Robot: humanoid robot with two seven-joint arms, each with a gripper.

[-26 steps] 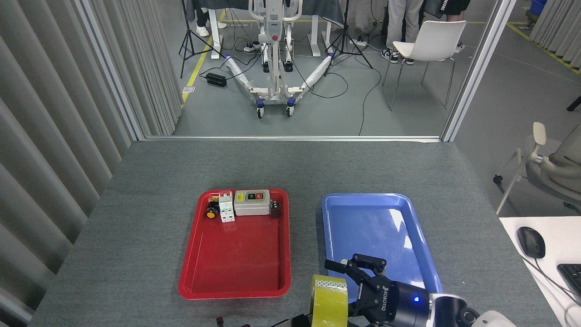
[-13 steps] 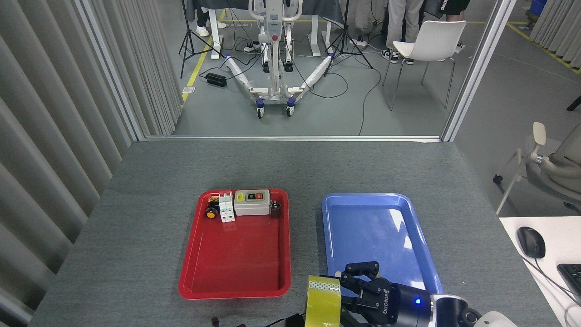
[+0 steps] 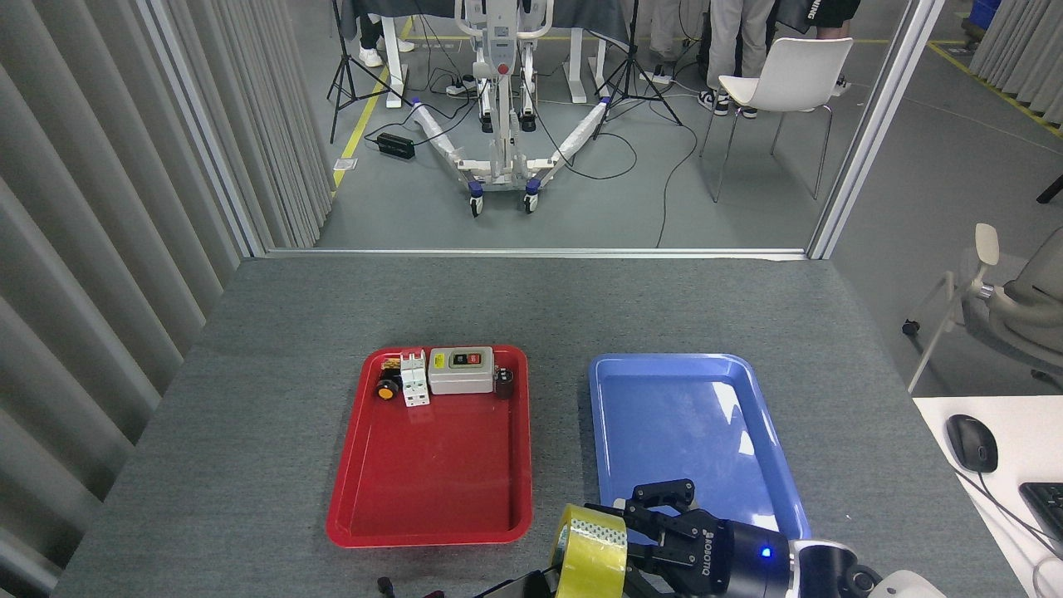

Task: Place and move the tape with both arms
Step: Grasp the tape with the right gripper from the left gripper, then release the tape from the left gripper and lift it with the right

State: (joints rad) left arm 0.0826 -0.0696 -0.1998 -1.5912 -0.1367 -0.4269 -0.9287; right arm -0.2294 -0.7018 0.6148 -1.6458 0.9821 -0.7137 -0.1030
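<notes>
The tape, a yellow translucent roll with a white printed core, hangs on edge above the table's front edge, just ahead of the gap between the two trays. My right gripper, black and marked ROBOTIQ with a blue light, reaches it from the right. One of its fingers lies on the roll's upper right rim; the lower finger is hidden behind the roll. Only part of my left gripper shows at the bottom edge, left of the roll, so its jaws cannot be made out.
A red tray at centre left holds a grey switch box, a white breaker and a small yellow-and-black button along its far end. A blue tray lies to its right. A desk with a mouse stands at far right.
The right gripper's fingers went from spread wide to closed in on the tape. The roll has shifted slightly left and down and tilted.
</notes>
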